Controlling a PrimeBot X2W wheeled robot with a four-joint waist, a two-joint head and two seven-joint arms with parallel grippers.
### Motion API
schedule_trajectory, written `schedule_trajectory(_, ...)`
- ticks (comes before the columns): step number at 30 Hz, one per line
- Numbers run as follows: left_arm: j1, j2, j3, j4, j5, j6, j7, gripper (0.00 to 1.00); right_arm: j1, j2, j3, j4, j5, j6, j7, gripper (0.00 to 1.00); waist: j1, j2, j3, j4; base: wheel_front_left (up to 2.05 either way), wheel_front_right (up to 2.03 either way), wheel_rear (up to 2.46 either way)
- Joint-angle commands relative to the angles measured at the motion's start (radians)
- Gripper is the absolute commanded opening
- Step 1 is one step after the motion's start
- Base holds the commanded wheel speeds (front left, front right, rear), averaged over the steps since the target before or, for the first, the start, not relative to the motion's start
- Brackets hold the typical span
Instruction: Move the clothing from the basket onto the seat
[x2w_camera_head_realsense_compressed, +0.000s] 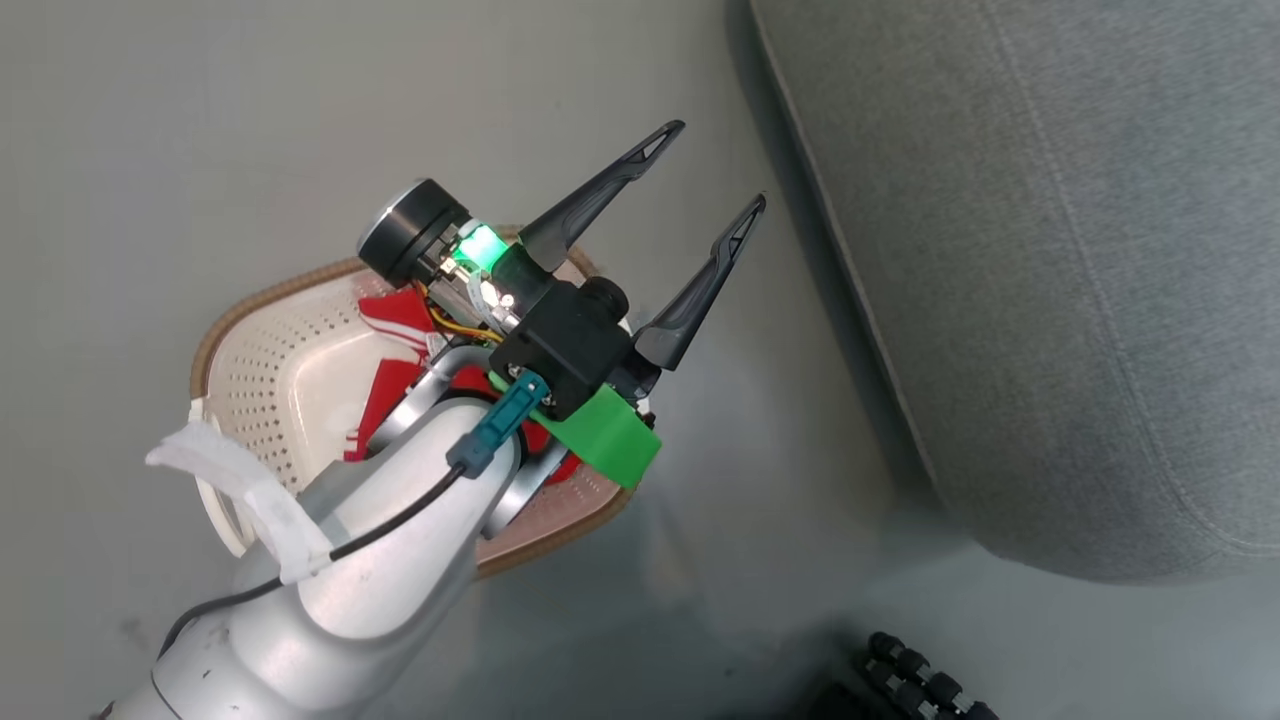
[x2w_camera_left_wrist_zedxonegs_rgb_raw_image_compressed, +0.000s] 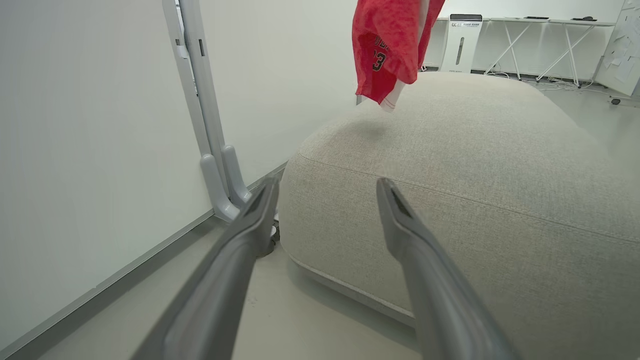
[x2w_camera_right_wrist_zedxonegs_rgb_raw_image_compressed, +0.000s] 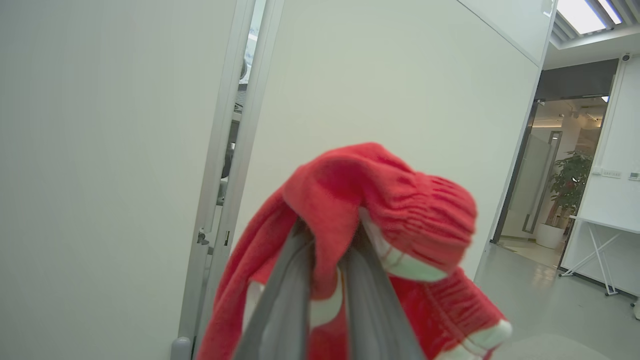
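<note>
Pinched tight by my right end effector (x2w_camera_right_wrist_zedxonegs_rgb_raw_image_compressed: 327, 242), a red garment (x2w_camera_right_wrist_zedxonegs_rgb_raw_image_compressed: 380, 200) drapes over its fingertips and hangs above the grey seat (x2w_camera_left_wrist_zedxonegs_rgb_raw_image_compressed: 475, 165). My left end effector (x2w_camera_head_realsense_compressed: 716, 165) is spread and empty, pointing from the basket (x2w_camera_head_realsense_compressed: 260, 380) toward the seat. A second red garment (x2w_camera_head_realsense_compressed: 385, 385) lies in the basket beneath it.

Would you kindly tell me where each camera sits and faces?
Head view: on the head, looking down at the floor, basket, red clothing and the seat's edge; left forearm and open left claw show.
Left wrist view: on the left wrist, facing along its claw at the seat and a hanging garment above.
Right wrist view: on the right wrist, facing a white wall; right claw shut on a red garment.
Shared: head and left wrist views both show the seat.
</note>
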Motion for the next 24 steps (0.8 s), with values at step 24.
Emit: schedule_trajectory(24,-0.058,0.035,0.003,-0.022,-0.001,0.014,0.01,1.0,0.081,0.043,-0.156,0.419,-0.128,-0.001,-0.002,0.0,-0.0001,-0.0001,0.139,0.047,0.0,0.0,0.0)
